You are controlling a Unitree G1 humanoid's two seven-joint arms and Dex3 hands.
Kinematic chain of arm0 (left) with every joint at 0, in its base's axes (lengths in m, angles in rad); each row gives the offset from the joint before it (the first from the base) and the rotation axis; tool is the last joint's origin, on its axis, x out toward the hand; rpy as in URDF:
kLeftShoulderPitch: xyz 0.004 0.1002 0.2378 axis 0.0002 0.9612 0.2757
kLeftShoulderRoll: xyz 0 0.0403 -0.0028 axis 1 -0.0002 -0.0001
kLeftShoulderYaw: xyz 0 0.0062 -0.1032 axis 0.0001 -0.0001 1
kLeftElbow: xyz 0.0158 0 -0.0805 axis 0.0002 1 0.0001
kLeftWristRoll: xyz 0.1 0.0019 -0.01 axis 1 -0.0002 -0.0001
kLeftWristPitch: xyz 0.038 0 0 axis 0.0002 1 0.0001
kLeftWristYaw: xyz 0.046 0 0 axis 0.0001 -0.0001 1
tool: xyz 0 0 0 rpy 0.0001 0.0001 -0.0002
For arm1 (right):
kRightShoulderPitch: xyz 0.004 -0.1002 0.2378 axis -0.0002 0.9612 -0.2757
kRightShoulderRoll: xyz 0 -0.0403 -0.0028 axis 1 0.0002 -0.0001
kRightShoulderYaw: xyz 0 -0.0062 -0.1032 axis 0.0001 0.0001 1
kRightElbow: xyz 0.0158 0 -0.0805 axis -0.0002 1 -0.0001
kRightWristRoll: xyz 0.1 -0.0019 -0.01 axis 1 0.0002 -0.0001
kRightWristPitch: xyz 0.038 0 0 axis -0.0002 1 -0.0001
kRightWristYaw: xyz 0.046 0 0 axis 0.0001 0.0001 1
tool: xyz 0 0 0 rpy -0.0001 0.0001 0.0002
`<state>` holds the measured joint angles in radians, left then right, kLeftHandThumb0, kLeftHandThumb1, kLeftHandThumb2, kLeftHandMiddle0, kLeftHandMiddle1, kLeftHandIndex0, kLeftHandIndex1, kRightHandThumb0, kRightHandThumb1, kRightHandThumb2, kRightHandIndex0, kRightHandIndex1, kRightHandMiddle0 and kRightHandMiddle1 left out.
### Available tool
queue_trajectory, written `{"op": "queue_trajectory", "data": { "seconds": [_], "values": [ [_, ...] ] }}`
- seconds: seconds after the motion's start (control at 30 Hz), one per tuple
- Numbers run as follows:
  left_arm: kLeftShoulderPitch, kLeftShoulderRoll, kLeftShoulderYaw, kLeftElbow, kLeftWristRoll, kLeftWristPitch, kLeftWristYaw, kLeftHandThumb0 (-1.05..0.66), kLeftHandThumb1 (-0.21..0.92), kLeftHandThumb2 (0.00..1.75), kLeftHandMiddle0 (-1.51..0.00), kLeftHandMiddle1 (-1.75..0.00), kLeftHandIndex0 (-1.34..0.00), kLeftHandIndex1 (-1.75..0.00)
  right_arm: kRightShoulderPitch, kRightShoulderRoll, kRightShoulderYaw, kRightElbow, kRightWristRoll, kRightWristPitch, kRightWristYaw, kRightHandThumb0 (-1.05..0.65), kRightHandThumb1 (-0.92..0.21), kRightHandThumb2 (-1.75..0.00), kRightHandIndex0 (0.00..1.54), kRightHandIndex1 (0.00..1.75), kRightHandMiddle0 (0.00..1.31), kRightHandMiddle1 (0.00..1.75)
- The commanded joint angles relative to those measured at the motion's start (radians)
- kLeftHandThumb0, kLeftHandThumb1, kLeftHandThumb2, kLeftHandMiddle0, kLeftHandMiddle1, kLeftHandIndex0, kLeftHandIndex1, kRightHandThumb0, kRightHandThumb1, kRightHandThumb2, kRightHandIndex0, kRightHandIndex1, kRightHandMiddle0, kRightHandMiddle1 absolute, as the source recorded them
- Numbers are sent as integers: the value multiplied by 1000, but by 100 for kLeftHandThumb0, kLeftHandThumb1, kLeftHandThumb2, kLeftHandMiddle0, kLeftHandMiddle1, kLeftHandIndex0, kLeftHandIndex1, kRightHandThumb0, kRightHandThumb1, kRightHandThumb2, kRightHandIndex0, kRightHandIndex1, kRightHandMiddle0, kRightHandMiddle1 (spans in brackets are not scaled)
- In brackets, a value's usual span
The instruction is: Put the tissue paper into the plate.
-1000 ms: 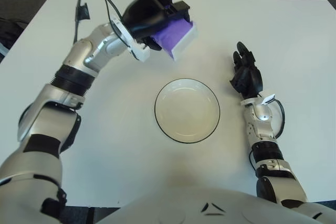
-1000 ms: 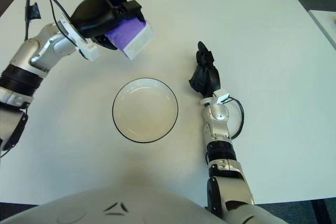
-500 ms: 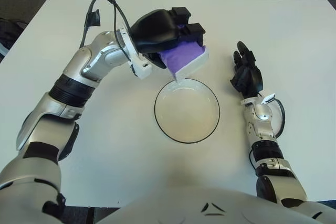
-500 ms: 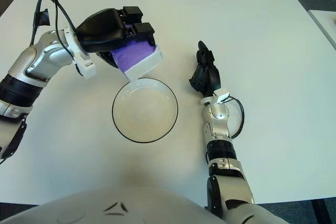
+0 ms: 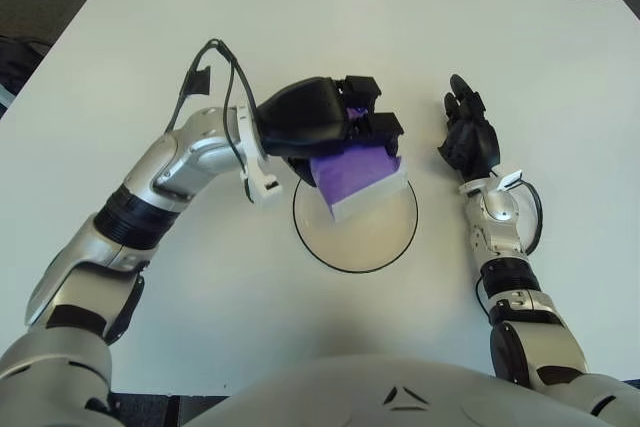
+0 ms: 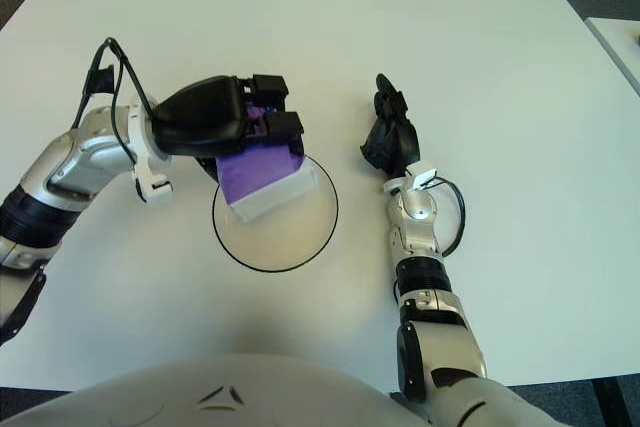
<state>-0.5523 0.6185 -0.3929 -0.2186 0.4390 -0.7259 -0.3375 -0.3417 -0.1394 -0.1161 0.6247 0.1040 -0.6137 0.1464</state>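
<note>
Item, one purple and white tissue paper pack (image 5: pixel 360 179), held in our left hand (image 5: pixel 325 127), whose fingers (image 5: pixel 372 127) are curled over its top edge in a firm clasp. We record a change over the last second: the pack was held up at about 11 o'clock of the plate (image 5: pixel 398 243), clear of the rim; half a second ago its lower corner reached the rim at 12 o'clock; now it hangs over the plate's upper half, tilted, white edge lowest and pointing toward 6 o'clock. We cannot tell whether that edge touches the plate's floor. We judge the carry nearly done, with lowering and release the remaining step; letting go while the pack is tilted could let it tip against the rim. Item, our right hand (image 5: pixel 468 137), idle, showing at 3 o'clock of the plate, well apart from it, its position unchanged across the second; whether its fingers are spread or closed we cannot tell. Item, one white table (image 5: pixel 560 67), bearing the plate. Writing and brands: we read none on the pack, the plate or the hands; a small white tag near the right wrist shows no legible marks.
</note>
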Motion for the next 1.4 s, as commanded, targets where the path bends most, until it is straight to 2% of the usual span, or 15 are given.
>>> {"op": "queue_trajectory", "data": {
  "seconds": [0.0,0.03,0.13,0.33,0.43,0.67,0.87,0.93,1.2,1.27,1.37],
  "values": [
    [5,0,29,-53,38,-60,-5,-23,15,149,-103,-175,-65,-171,160,-16,29,174,-91,-56,-18,-75,-92,-105,1,0,0,19],
    [-3,0,30,-50,49,-71,-6,-31,24,139,-108,-175,-61,-172,157,-19,32,178,-95,-58,-22,-77,-92,-105,0,0,0,18],
    [-30,4,22,-30,62,-115,-16,-40,36,125,-114,-175,-56,-174,152,-19,34,189,-89,-58,-23,-80,-92,-106,0,0,0,16],
    [-51,1,24,-5,81,-184,-15,-43,44,116,-115,-175,-52,-175,144,-4,25,211,-49,-60,-7,-83,-92,-106,0,0,0,14],
    [-52,-5,30,0,87,-195,-12,-43,45,115,-115,-175,-51,-175,142,2,18,214,-36,-50,-8,-83,-92,-105,0,0,0,15],
    [-53,3,18,-14,66,-151,-70,-42,49,110,-113,-175,-48,-175,150,13,5,176,-11,21,-18,-80,-92,-103,2,1,0,17],
    [-91,4,20,12,87,-191,-83,-42,49,109,-112,-175,-48,-175,157,25,-3,154,2,48,-14,-78,-92,-101,3,1,0,19],
    [-115,1,20,39,100,-234,-69,-43,49,109,-113,-175,-48,-175,161,31,-4,145,2,52,-15,-78,-92,-101,4,1,0,20],
    [-113,-42,46,95,131,-299,-8,-43,49,110,-115,-175,-48,-175,165,37,-7,139,-8,58,-23,-77,-92,-101,4,1,0,20],
    [-104,-55,46,106,122,-286,-7,-43,49,110,-115,-175,-48,-175,146,20,-11,185,-12,41,-12,-78,-92,-102,3,1,0,19],
    [-75,-82,59,101,120,-240,0,-43,49,110,-111,-175,-48,-175,151,11,4,190,-44,-11,-22,-79,-92,-103,1,0,0,19]
  ]
}}
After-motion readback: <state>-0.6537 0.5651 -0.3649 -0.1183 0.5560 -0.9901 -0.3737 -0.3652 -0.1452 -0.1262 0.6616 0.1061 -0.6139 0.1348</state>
